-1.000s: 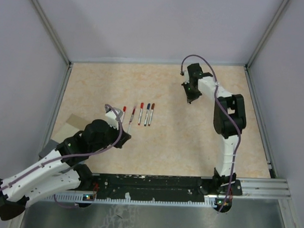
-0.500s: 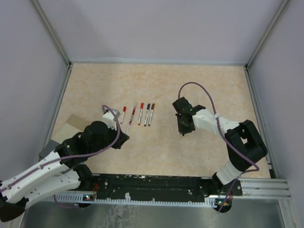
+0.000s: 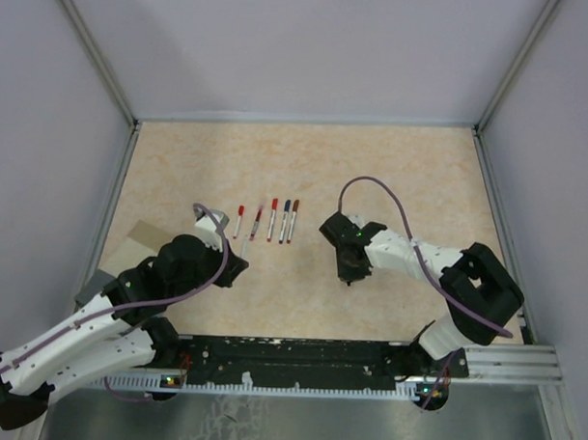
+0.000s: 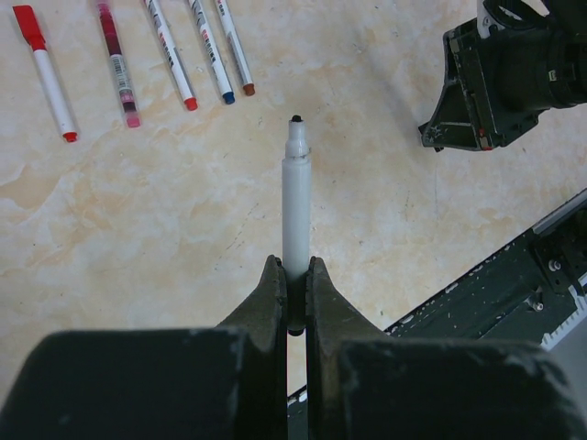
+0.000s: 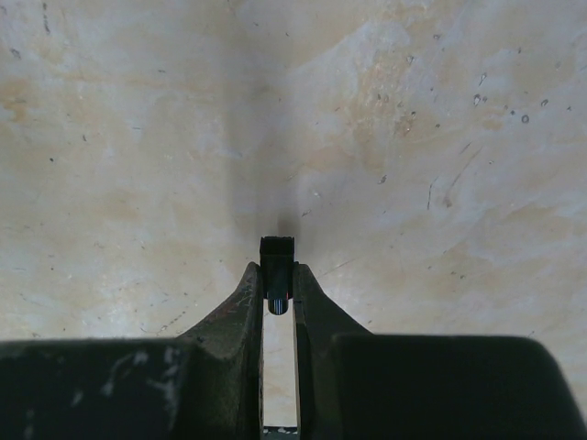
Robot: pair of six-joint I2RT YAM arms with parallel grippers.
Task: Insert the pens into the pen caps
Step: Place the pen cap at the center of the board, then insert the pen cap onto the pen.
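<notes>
left tool (image 4: 293,268) pinches the rear end of a thin white-barrelled marker pen with a bare black tip (image 4: 295,197), while the right tool (image 5: 277,280), close by over the marbled beige bench (image 3: 401,185), is pressed onto a short black cylindrical plastic cap (image 5: 277,249). the step in hand looks like bringing this pair together, with a row of five other marker pens (image 3: 267,221) lying beyond. next, tip and cap mouth need lining up on one axis before a straight push.
</notes>
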